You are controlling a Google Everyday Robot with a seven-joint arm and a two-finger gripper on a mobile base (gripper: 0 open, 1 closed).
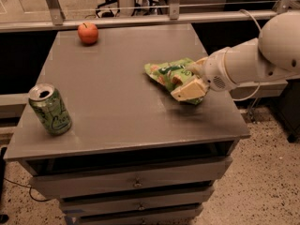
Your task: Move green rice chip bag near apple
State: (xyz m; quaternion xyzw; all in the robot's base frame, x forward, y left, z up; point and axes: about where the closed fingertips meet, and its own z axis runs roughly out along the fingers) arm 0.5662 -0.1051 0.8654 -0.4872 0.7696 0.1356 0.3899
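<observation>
We see the green rice chip bag [165,72] lying crumpled on the right side of the grey table [117,97], close to its right edge and about midway between front and back. The gripper [185,81] is on the bag's right end, reaching in from the right on a thick white arm [253,60] that hangs over the table's edge. Its cream fingers [190,89] sit on either side of the foil, one in front and one behind, closing on the bag between them. The apple [88,33] stands at the far left of the tabletop, near the back edge and well apart from the bag. A green drink can [50,109] stands upright at the front left corner, its top open, also well apart from the bag. Drawers [136,182] run across the front of the table below the top
</observation>
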